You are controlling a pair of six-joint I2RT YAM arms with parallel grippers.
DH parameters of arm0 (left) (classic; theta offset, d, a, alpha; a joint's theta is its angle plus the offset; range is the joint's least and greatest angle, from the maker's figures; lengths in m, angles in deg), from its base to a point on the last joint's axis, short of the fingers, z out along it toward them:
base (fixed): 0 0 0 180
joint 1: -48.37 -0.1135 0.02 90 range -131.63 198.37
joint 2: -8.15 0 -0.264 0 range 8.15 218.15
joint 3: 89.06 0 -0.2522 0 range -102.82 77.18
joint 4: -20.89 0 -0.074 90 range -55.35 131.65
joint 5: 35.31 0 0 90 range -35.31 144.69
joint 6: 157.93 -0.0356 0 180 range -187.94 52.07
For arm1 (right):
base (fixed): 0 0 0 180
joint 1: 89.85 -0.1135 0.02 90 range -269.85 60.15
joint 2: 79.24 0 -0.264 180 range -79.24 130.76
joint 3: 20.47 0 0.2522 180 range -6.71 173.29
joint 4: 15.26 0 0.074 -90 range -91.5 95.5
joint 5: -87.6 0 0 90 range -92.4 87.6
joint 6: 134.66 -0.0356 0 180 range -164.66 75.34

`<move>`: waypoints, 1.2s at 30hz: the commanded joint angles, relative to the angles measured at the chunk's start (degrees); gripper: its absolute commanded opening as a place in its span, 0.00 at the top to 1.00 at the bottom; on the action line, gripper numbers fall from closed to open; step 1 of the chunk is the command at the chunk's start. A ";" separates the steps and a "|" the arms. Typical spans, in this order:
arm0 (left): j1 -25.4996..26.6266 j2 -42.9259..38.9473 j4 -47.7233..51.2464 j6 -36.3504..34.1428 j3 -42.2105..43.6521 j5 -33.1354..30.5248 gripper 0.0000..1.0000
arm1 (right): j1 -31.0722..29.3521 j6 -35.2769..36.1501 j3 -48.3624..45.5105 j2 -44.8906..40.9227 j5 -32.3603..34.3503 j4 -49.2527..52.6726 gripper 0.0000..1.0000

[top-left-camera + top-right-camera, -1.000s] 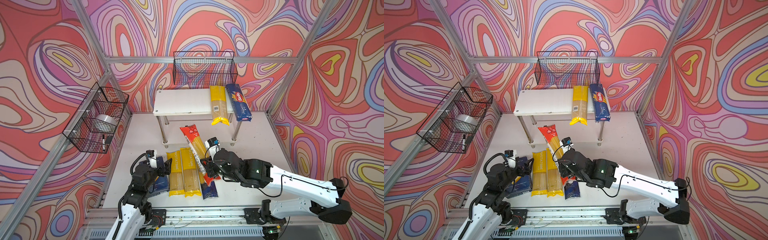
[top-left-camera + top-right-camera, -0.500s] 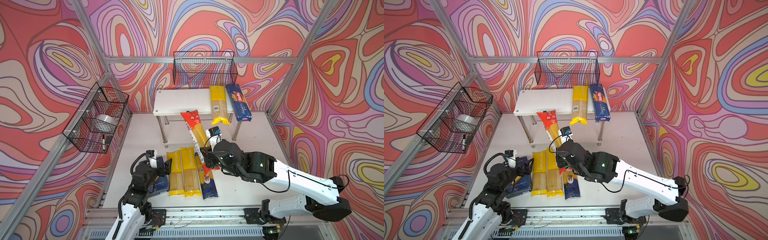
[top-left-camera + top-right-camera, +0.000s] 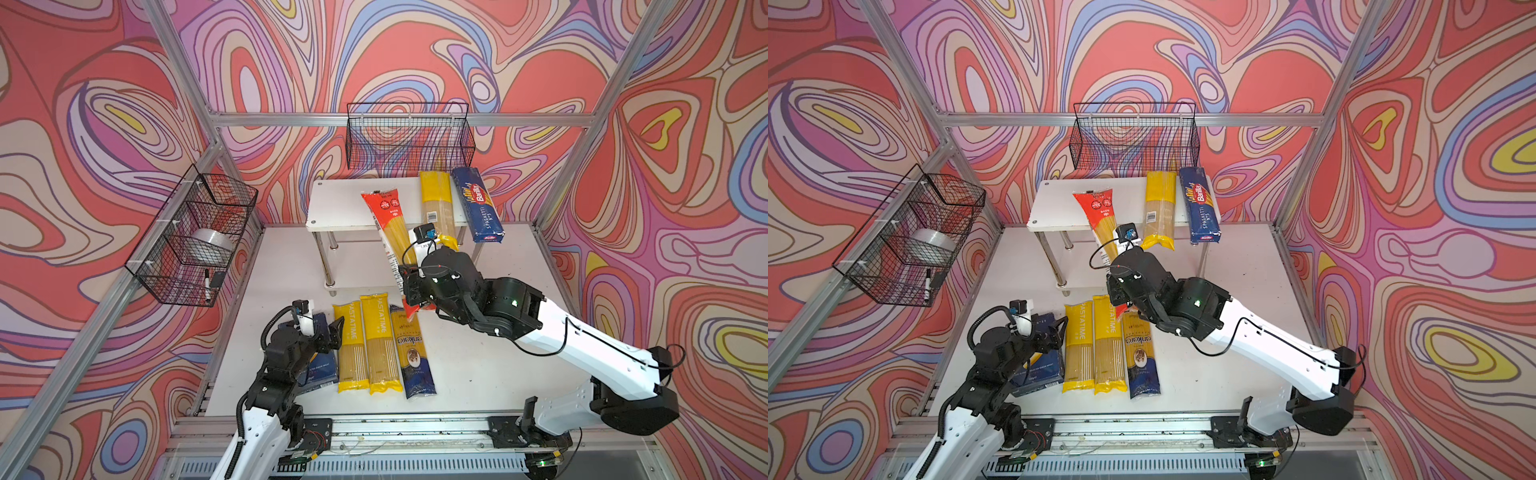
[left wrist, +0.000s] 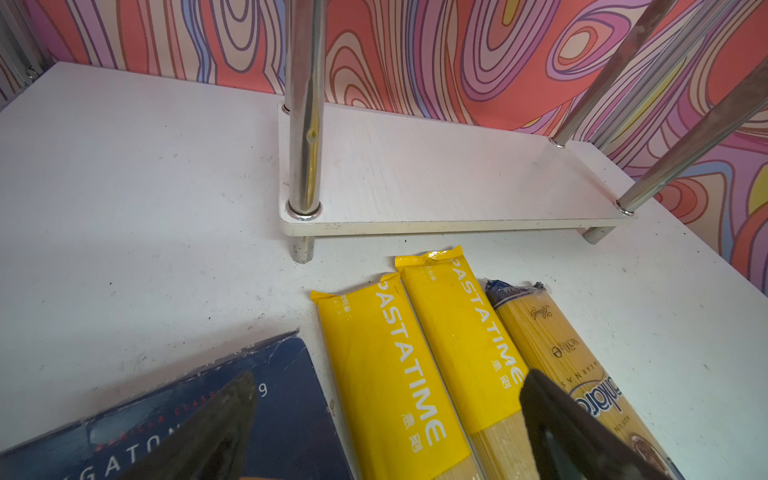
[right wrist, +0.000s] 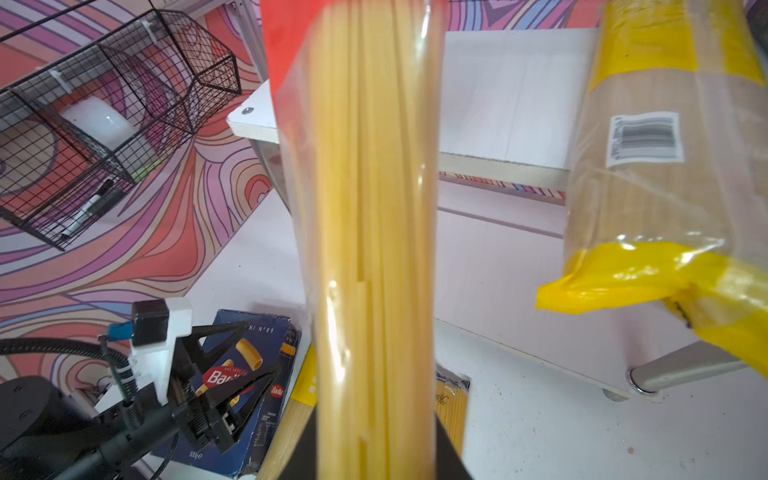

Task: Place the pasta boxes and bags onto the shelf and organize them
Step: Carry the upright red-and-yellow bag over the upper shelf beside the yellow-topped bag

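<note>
Yellow-ended bag [image 3: 435, 199] and spaghetti box [image 3: 478, 208] lie on the shelf [image 3: 340, 203], right jaws grip the red-ended bag [image 3: 392, 232] tilted above its edge, three bags [image 3: 379, 340] and wide box [image 3: 1042, 370] wait on the surface [image 3: 478, 353], left jaws wide.

Left arm [image 3: 282, 353] hides part of the wide Barilla box [image 3: 323, 369]

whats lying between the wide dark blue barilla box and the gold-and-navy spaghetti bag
Two yellow-ended PASTATIME spaghetti bags, side by side, in both top views.

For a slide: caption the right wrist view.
Right gripper holds the red-ended bag before the shelf, whose yellow-ended bag overhangs the edge.
</note>
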 commanded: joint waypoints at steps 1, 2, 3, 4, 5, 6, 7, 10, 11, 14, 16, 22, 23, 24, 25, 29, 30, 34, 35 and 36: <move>0.22 -0.46 -0.74 -0.33 -0.71 0.40 0.00 | 1.20 2.35 4.62 -0.05 -0.16 -6.37 0.80; 0.20 -0.43 -0.75 -0.42 -0.75 0.38 0.00 | 1.37 2.81 5.02 0.45 0.09 -6.39 0.80; 0.18 -0.57 -0.75 -0.37 -0.76 0.35 0.00 | 1.63 3.18 5.98 1.06 0.10 -6.39 0.80; 0.18 -0.57 -0.61 -0.37 -0.67 0.32 0.00 | 1.99 3.34 6.86 1.77 -0.12 -6.21 0.80; 0.19 -0.57 -0.62 -0.37 -0.67 0.20 0.00 | 2.28 3.61 7.65 2.27 -0.15 -6.26 0.80; 0.21 -0.63 -0.64 -0.37 -0.67 0.10 0.00 | 2.70 4.01 8.62 2.87 -0.18 -6.28 0.80; 0.17 -0.65 -0.68 -0.29 -0.66 0.07 0.00 | 3.28 4.06 9.82 3.60 -0.57 -6.15 0.80; 0.21 -0.57 -0.63 -0.35 -0.76 0.17 0.00 | 4.71 4.80 12.14 4.75 -1.25 -6.79 0.79; 0.23 -0.56 -0.68 -0.37 -0.63 0.31 0.00 | 5.21 5.02 12.60 5.20 -1.70 -7.11 0.80; 0.20 -0.66 -0.66 -0.37 -0.67 0.21 0.00 | 6.88 5.12 15.11 6.83 -3.15 -6.66 0.80; 0.23 -0.63 -0.67 -0.37 -0.63 0.10 0.00 | 7.72 5.20 16.35 7.94 -3.94 -6.65 0.79; 0.21 -0.66 -0.63 -0.37 -0.67 0.24 0.00 | 9.72 5.38 18.69 10.56 -5.35 -7.22 0.79; 0.20 -0.58 -0.58 -0.35 -0.67 0.16 0.00 | 10.05 5.33 18.91 10.88 -5.70 -7.41 0.79; 0.20 -0.67 -0.55 -0.36 -0.66 0.07 0.00 | 10.47 5.35 19.40 11.31 -6.08 -7.44 0.79; 0.24 -0.68 -0.55 -0.29 -0.60 0.09 0.00 | 10.86 5.36 20.02 11.73 -6.28 -7.37 0.79; 0.23 -0.88 -0.54 -0.37 -0.59 0.22 0.00 | 12.26 5.48 22.20 13.27 -7.37 -6.72 0.79; 0.21 -0.88 -0.56 -0.37 -0.59 0.22 0.00 | 12.47 5.56 22.59 13.63 -7.49 -6.56 0.79; 0.22 -0.98 -0.50 -0.29 -0.54 0.11 0.00 | 13.83 5.69 23.74 14.83 -8.83 -6.32 0.78; 0.23 -0.89 -0.52 -0.29 -0.59 0.12 0.00 | 14.26 5.73 24.08 15.15 -9.22 -6.05 0.78; 0.23 -1.01 -0.52 -0.30 -0.54 0.08 0.00 | 14.71 5.60 24.59 15.61 -9.49 -5.68 0.78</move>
